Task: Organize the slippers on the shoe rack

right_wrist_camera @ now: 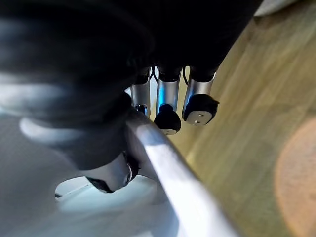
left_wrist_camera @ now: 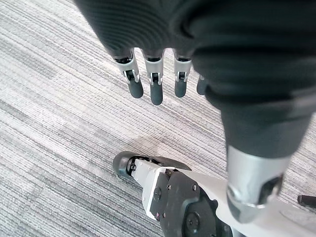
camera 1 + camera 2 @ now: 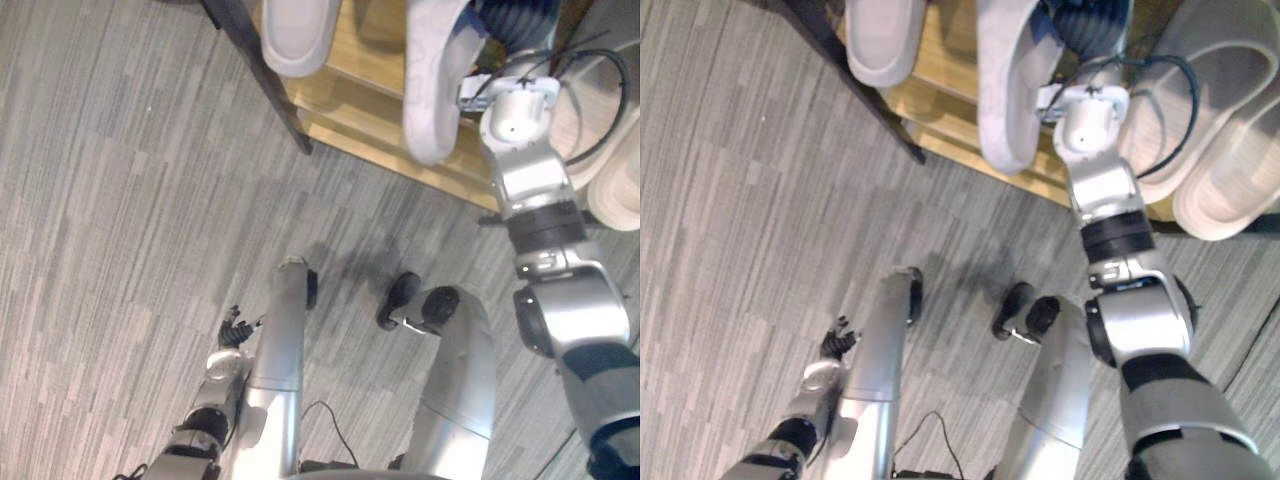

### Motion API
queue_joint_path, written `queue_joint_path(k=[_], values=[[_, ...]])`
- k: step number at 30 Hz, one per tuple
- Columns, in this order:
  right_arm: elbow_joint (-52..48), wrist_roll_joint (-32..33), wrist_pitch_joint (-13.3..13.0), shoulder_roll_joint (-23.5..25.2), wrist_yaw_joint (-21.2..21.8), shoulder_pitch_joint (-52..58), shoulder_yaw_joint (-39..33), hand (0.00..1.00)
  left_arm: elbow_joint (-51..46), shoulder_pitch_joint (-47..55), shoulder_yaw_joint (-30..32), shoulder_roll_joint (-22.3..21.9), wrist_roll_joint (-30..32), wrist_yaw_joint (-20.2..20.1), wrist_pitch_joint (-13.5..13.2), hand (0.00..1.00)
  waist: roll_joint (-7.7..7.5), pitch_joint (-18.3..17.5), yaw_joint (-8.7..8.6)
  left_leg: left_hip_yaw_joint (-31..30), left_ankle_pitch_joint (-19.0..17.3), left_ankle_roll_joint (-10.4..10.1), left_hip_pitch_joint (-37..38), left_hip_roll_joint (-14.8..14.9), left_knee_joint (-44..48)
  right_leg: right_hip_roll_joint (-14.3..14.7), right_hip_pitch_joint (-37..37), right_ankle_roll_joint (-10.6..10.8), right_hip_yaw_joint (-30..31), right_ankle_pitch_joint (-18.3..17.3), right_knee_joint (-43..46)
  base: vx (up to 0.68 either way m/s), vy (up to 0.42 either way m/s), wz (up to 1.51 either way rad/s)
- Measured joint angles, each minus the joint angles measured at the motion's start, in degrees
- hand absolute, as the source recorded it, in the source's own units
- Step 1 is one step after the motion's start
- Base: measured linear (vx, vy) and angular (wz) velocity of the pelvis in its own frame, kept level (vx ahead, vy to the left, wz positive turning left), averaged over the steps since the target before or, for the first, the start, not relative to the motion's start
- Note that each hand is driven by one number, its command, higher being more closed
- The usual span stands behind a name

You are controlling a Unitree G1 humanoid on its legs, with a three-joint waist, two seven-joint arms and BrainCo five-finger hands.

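Observation:
A pale grey slipper (image 3: 432,85) is held lengthwise over the wooden shoe rack shelf (image 3: 345,115), its heel jutting over the front edge. My right hand (image 3: 515,25) grips its far end. In the right wrist view the fingers (image 1: 168,106) curl over the slipper's pale rim (image 1: 177,182) and the thumb presses from below. A second grey slipper (image 3: 300,35) sits on the shelf to the left. My left hand (image 3: 235,330) hangs low over the carpet, its fingers (image 2: 156,84) straight and holding nothing.
Two beige slippers (image 3: 1220,85) (image 3: 1240,175) rest side by side on the rack's right part. A black rack leg (image 3: 265,85) slants down to the grey carpet (image 3: 120,200) at the shelf's left end.

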Motion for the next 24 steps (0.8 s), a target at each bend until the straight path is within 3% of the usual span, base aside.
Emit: queue_joint_path(k=[4, 5, 12, 24], values=[[4.1, -0.8, 0.6, 2.1, -0.9, -3.0, -3.5, 1.00, 0.0, -0.1, -0.7, 0.1, -0.7, 0.1, -0.6, 0.00, 0.11, -0.1, 0.22, -0.5, 0.3, -0.5, -0.3, 0.0, -0.1, -0.1, -0.2, -0.7, -0.5, -0.3, 0.3, 0.01, -0.006, 0.05], [5.1, -0.8, 1.0, 2.6, -1.4, -3.6, -4.9, 0.00, 0.0, -0.1, -1.0, 0.2, -1.1, 0.3, -0.6, 0.00, 0.17, -0.2, 0.29, -0.7, 0.4, -0.7, -0.4, -0.1, -0.3, -0.1, -0.2, -0.8, -0.7, -0.4, 0.3, 0.00, -0.012, 0.07], [10.0, -2.1, 3.0, 4.6, -4.5, -5.3, -10.7, 0.00, 0.6, -0.4, -2.2, 0.2, -1.7, 1.6, -0.7, 0.00, 0.14, -0.7, 0.58, -1.5, 1.2, -2.0, -0.4, -0.5, -1.3, -0.6, -0.2, -1.3, -1.5, -0.7, 0.4, 0.00, -0.009, 0.06], [6.3, -0.2, 3.0, 9.5, -6.0, -5.6, -8.1, 0.00, 3.4, -0.6, 0.7, -0.1, -2.7, 2.6, -0.6, 0.00, 0.08, -1.0, 0.14, -0.9, 2.2, -3.2, 2.4, 1.3, -4.8, 1.1, 1.4, -2.9, -1.8, 0.3, -2.4, 0.01, -0.012, -0.06]])
